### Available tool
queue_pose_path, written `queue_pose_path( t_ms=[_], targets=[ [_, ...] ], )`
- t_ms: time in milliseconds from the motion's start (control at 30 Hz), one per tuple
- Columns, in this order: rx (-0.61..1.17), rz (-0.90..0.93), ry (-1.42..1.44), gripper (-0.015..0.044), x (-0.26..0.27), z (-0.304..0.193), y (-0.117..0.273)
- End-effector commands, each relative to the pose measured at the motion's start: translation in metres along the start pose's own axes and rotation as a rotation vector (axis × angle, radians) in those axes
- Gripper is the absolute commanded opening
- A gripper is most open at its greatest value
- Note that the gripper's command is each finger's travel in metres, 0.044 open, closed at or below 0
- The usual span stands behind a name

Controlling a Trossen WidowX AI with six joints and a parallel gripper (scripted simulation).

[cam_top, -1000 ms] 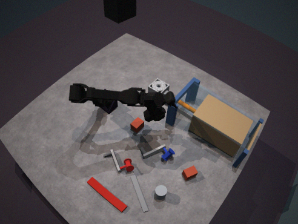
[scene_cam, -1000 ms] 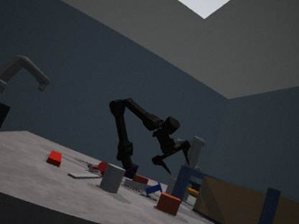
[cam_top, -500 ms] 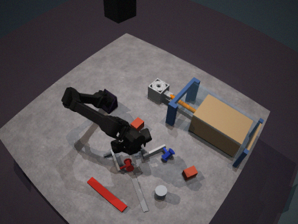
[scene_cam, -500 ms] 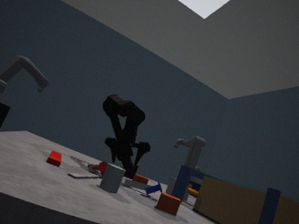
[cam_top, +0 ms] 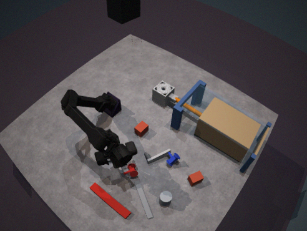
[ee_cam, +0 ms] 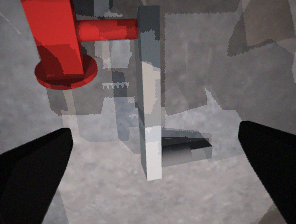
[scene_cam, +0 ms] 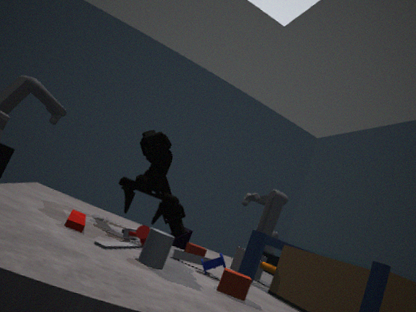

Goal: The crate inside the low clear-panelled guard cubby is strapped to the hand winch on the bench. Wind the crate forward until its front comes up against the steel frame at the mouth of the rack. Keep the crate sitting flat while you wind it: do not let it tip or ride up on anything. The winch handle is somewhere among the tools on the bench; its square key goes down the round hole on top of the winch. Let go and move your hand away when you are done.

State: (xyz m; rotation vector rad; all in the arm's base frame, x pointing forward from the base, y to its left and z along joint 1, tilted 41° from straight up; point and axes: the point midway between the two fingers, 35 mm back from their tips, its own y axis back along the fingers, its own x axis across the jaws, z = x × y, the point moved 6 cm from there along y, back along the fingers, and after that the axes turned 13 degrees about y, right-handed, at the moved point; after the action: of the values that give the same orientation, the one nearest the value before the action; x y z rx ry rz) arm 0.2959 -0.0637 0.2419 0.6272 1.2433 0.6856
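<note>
My gripper (cam_top: 119, 160) (scene_cam: 140, 217) (ee_cam: 155, 132) is open and empty, above the red-knobbed handle (cam_top: 132, 170) (scene_cam: 142, 234) (ee_cam: 151, 100). In the wrist view its grey arm runs between the fingertips, with a dark stub low on the right; the gripper hides much of it in the top view. A blue-knobbed handle (cam_top: 159, 155) (scene_cam: 213, 263) lies nearby. The grey winch (cam_top: 159, 95) has a round hole on top with nothing in it. An orange strap (cam_top: 191, 108) (scene_cam: 268, 268) runs to the tan crate (cam_top: 231, 122) (scene_cam: 317, 283), which sits flat behind the blue mouth frame (cam_top: 176, 117) (scene_cam: 251, 258), with a gap between.
A red bar (cam_top: 109, 200) (scene_cam: 76, 220), a grey flat bar (cam_top: 145, 203) (scene_cam: 116, 245) and a grey cylinder (cam_top: 165, 198) (scene_cam: 155, 250) lie beyond the handles. One orange-red block (cam_top: 141, 128) (scene_cam: 196, 249) is between arm base and handles; another (cam_top: 196, 178) (scene_cam: 234, 284) is near the cubby.
</note>
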Motion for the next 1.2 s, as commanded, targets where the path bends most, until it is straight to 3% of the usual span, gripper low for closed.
queue_pose_path(
  t_ms=[0, 233, 800, 1167],
  targets=[
    [0.007, -0.008, 0.006, 0.0440, -0.001, 0.001, -0.014],
    [0.007, -0.010, 0.006, 0.0440, 0.003, 0.002, -0.041],
    [0.006, -0.011, 0.006, 0.0440, 0.003, 0.002, -0.058],
    [0.004, -0.014, -0.001, 0.0367, 0.002, 0.003, -0.053]
  ],
)
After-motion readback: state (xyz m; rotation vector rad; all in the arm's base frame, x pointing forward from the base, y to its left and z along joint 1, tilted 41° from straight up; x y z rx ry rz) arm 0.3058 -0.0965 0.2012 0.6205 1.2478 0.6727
